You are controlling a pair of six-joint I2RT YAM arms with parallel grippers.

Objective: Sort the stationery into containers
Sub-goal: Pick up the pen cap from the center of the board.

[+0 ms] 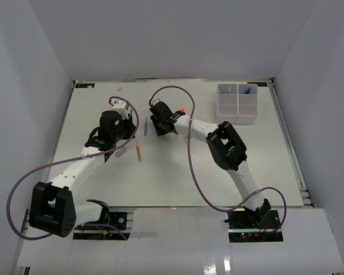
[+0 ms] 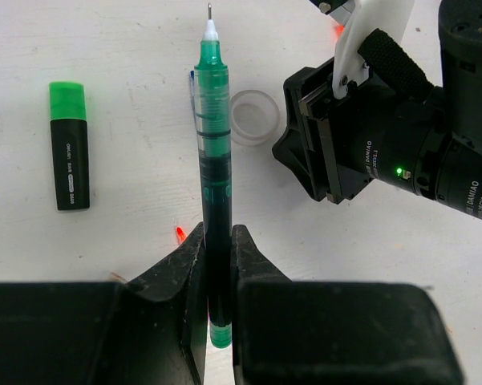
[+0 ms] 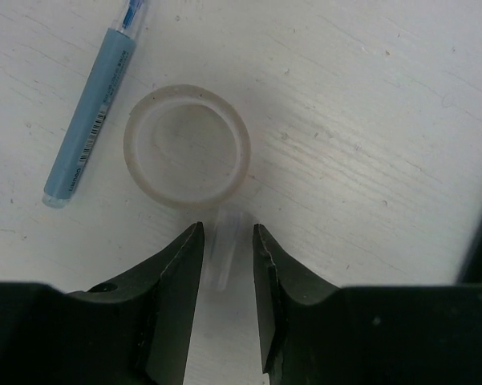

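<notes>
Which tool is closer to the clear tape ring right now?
Right. The right tool sits just short of the tape ring, fingertips almost at its rim. The left tool, shut on a green pen, is farther back; the ring lies near the pen's tip.

A green pen (image 2: pixel 215 152) with a see-through barrel and a bare metal tip points to 12 o'clock in the left wrist view, its lower barrel clamped in the left gripper (image 2: pixel 216 241). At its 9 o'clock a black marker (image 2: pixel 69 146) lies flat, green cap toward 12 o'clock. A clear tape ring (image 2: pixel 254 116) lies flat at the pen's 2 o'clock. In the right wrist view a light blue pen (image 3: pixel 92 108) lies just beside the ring at its 10 o'clock, slanting from 1 to 7 o'clock. At the table's 1 o'clock the left white box (image 1: pixel 227 106) and the right white box (image 1: pixel 247 112) stand side by side. A small blue item (image 1: pixel 248 90) sits in the right box's far compartment.
</notes>
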